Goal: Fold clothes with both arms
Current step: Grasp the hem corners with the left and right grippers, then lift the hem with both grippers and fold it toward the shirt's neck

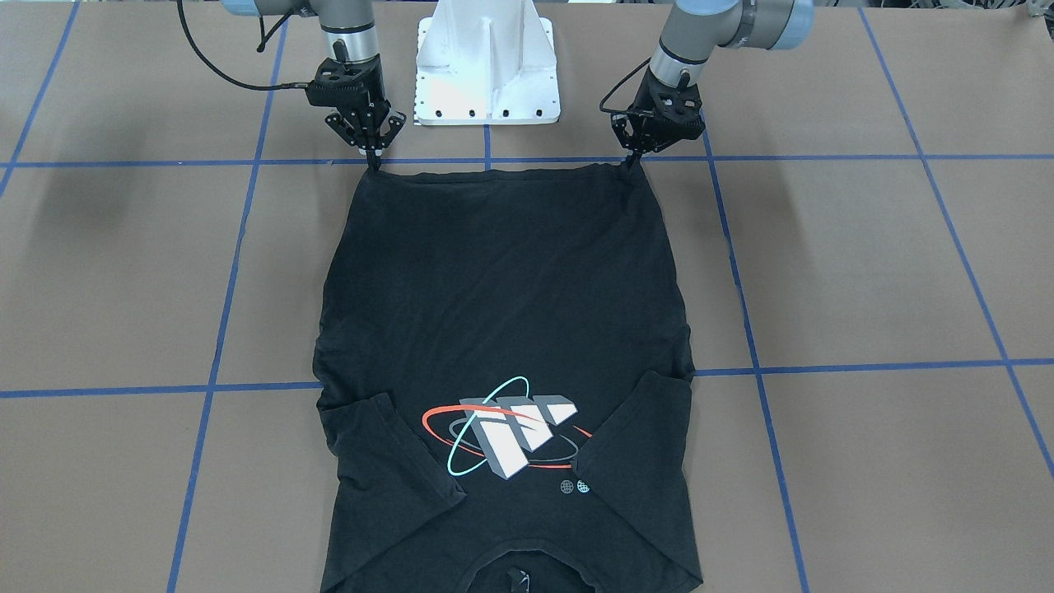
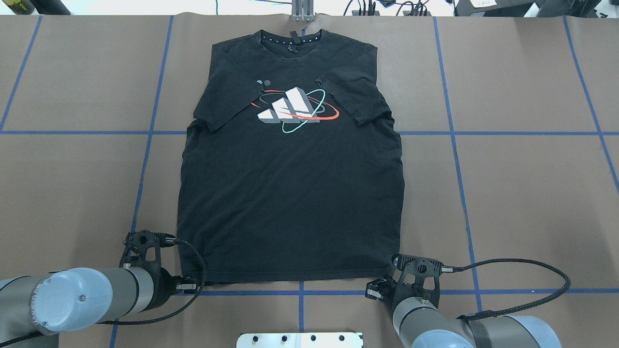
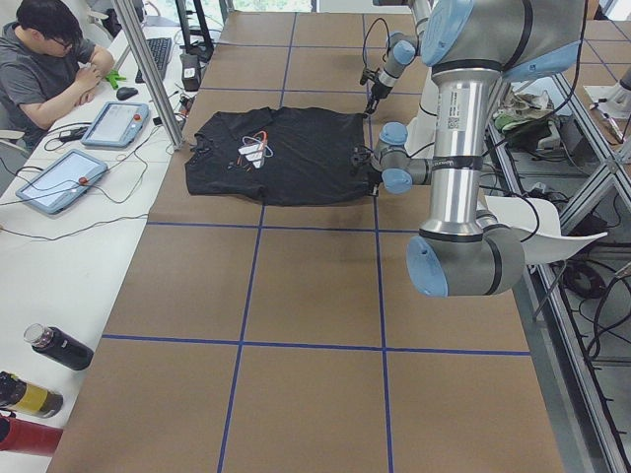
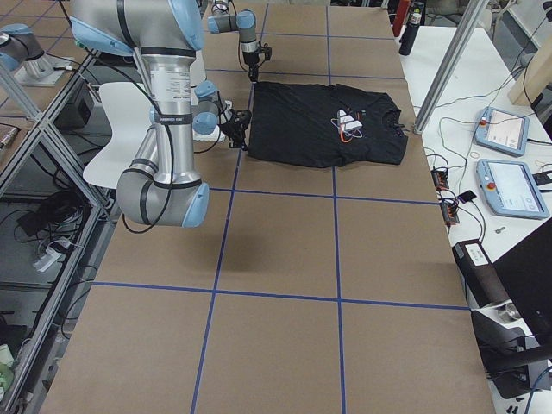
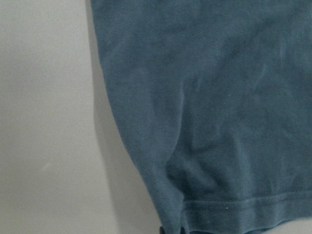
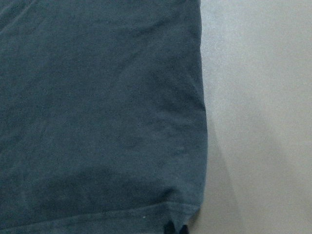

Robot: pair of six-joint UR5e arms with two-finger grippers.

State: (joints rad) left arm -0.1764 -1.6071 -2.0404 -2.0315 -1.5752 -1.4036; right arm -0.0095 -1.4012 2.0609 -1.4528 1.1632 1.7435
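Observation:
The black T-shirt (image 1: 502, 288) lies flat on the brown table, print (image 1: 502, 432) facing up, both sleeves folded in over the chest, collar at the far edge (image 2: 290, 36). Its hem is nearest the robot. My left gripper (image 1: 632, 158) is shut on one hem corner, low at the table; it also shows in the overhead view (image 2: 189, 286). My right gripper (image 1: 375, 156) is shut on the other hem corner, also seen from overhead (image 2: 382, 285). Each wrist view shows cloth, bare table beside it and the hem edge at the bottom.
The white pedestal base (image 1: 487, 66) stands just behind the hem, between the arms. Blue tape lines (image 1: 741, 280) grid the table. A seated operator (image 3: 49, 59) with tablets (image 3: 59, 182) is at a side bench beyond the collar end.

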